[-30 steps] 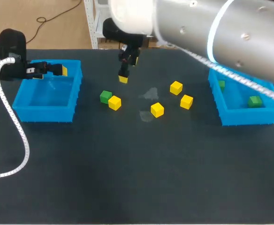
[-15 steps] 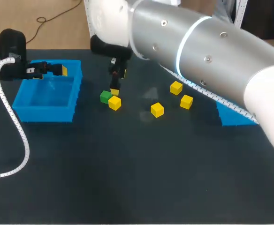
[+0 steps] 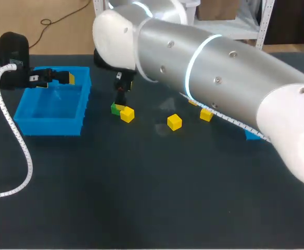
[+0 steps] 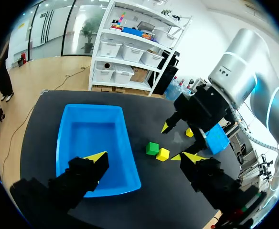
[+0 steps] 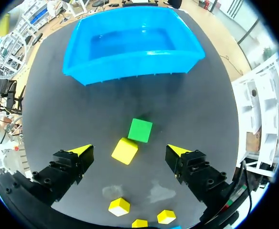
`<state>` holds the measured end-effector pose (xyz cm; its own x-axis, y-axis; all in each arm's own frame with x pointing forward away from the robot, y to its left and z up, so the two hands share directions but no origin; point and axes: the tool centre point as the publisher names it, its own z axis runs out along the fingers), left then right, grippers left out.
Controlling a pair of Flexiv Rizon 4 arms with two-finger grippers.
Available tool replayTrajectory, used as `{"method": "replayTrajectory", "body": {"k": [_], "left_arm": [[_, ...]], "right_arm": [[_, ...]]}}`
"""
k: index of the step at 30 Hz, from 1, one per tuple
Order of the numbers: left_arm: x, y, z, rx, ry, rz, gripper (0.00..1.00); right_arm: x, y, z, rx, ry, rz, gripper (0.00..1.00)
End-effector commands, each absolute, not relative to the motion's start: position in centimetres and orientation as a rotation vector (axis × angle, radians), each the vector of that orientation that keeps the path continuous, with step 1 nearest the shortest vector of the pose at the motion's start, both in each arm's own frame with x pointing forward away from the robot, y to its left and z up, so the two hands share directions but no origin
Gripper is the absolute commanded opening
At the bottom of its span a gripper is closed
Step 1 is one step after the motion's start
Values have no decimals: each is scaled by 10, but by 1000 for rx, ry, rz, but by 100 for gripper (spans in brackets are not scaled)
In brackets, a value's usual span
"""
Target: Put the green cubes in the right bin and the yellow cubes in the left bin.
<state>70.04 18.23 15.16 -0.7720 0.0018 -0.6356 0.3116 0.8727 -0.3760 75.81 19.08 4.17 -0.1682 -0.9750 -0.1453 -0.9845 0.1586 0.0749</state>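
The left bin (image 3: 50,126) sits at the left side of the table (image 3: 141,198), toward its far edge, with the left gripper (image 3: 63,78) over the bin's far rim. Just right of this bin two cubes lie close together: the far cube of the pair (image 3: 115,108) is nearer the bin, and the near cube of the pair (image 3: 127,115) lies right of and before it. The right gripper (image 3: 122,99) hangs above them; in the right wrist view both lie ahead of it, between its fingers' lines. Further right lies the middle cube (image 3: 174,122), then the right-hand cube (image 3: 205,115), partly under the right arm (image 3: 209,62). That arm covers most of the right bin (image 3: 253,135) at the table's right side.
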Motion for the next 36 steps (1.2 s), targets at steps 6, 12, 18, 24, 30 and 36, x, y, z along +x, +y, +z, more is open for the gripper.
{"method": "replayTrajectory", "body": {"k": [6,12,18,24,30,36], "left_arm": [[700,184,150,231,2376,-634,100],[700,184,150,231,2376,-634,100],[700,184,150,231,2376,-634,100],[700,184,150,231,2376,-634,100],[700,184,150,231,2376,-634,100],[700,184,150,231,2376,-634,100]], "right_arm": [[777,206,29,-2148,2495,350,100],[780,209,21,-2147,2511,364,100],[787,214,8,-2144,2537,387,100],[794,218,-2,-2147,2553,402,100],[799,218,-10,-2115,2604,463,100],[800,217,-16,-2104,2627,481,100]]}}
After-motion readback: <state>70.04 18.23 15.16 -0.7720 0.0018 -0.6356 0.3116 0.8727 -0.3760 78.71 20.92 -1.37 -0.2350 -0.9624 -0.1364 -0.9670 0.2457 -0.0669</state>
